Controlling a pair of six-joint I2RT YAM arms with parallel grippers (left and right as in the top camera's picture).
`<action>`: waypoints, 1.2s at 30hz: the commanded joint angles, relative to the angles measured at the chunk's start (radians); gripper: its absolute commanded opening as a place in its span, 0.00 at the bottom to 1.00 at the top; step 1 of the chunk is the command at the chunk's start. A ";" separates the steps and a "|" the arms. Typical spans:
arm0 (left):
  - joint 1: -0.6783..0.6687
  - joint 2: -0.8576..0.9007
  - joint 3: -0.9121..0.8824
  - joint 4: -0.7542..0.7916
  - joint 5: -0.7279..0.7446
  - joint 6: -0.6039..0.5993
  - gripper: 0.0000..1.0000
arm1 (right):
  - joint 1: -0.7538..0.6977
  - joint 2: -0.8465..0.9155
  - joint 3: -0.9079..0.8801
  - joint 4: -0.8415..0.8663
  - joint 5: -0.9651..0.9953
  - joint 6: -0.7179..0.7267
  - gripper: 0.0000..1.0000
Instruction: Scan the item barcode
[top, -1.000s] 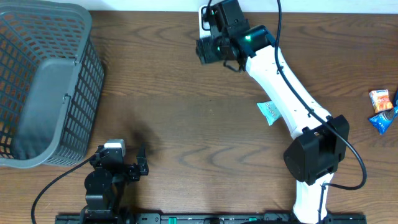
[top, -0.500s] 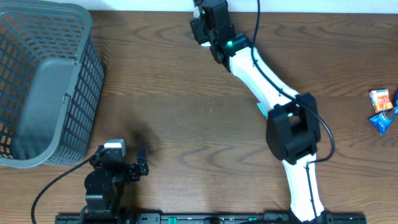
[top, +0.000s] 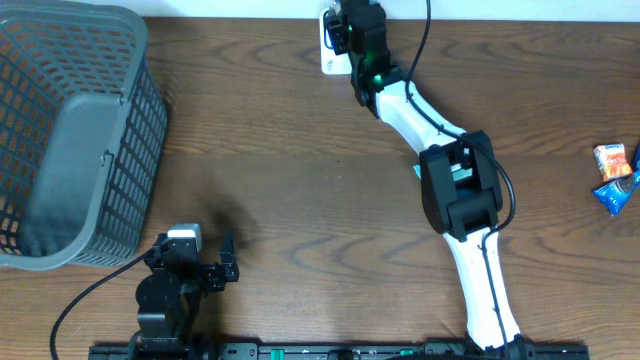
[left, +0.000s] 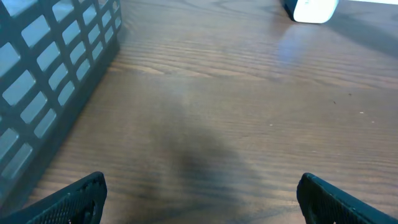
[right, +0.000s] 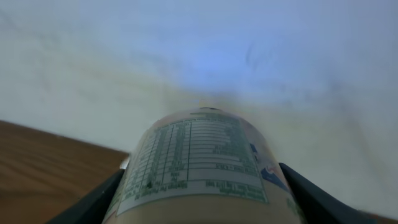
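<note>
1. Overhead: the right pincer (top: 348, 28) hovers just over the white box-shaped scanner (top: 330, 62) at the far edge of the brown wooden bench (top: 280, 180). The left pincer (top: 222, 268) rests well apart from the scanner, beside the grey plastic mesh basket (top: 80, 130).
2. Left wrist: the left pincer's fingers (left: 74, 199) stand wide apart, empty, with the scanner far ahead.
3. Right wrist: the right pincer is clamped on a pale cylindrical bottle with a printed label (right: 199, 165), by the scanner.

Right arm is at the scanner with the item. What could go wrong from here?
The right gripper holds the round container with a white printed label by the white scanner. Only small print shows in the wrist view, no barcode, so the scan may miss. It hangs at the far edge of the brown wooden table; a slip could drop it off.
</note>
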 joint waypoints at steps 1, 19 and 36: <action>0.005 -0.002 -0.015 0.000 -0.007 0.017 0.98 | 0.013 0.009 0.014 0.014 -0.010 -0.016 0.41; 0.005 -0.002 -0.015 0.000 -0.007 0.017 0.98 | -0.004 -0.377 0.023 -0.583 -0.013 0.124 0.36; 0.005 -0.002 -0.015 0.000 -0.007 0.017 0.98 | -0.468 -0.513 -0.046 -1.480 -0.154 0.344 0.43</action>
